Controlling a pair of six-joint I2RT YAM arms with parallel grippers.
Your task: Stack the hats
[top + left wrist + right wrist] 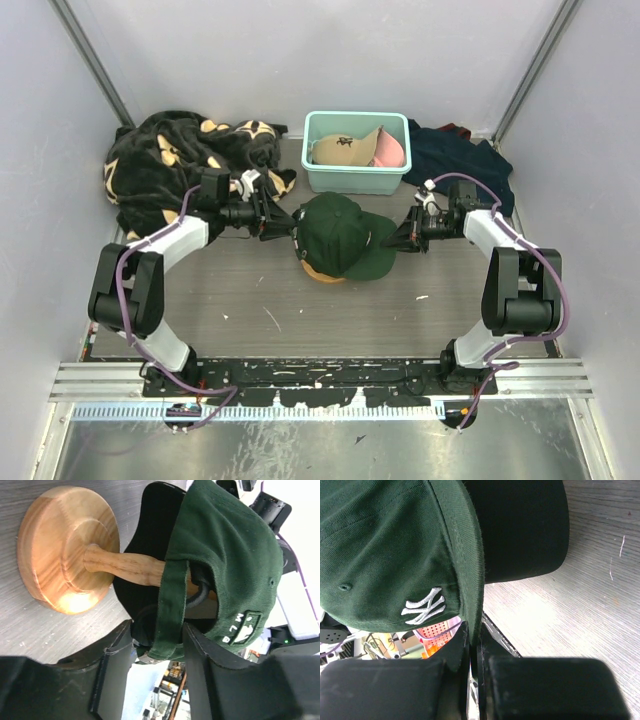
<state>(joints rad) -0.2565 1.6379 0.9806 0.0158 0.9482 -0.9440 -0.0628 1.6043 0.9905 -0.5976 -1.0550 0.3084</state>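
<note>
The dark green hat (340, 232) sits on top of the black hat (150, 540) on a wooden stand (65, 550) at mid table. My left gripper (283, 222) is at the hat's back; its jaws are closing on the green back strap (170, 610), with black fabric beside it. My right gripper (400, 238) is shut on the edge of the green brim (470, 580), and the black brim (520, 530) shows just under it. The tan hat (345, 147) and the pink hat (390, 150) lie in the teal bin (355, 182).
A black blanket with tan flower marks (170, 160) is heaped at the back left, close behind my left arm. A dark navy cloth (460, 160) lies at the back right beside the bin. White walls close in both sides.
</note>
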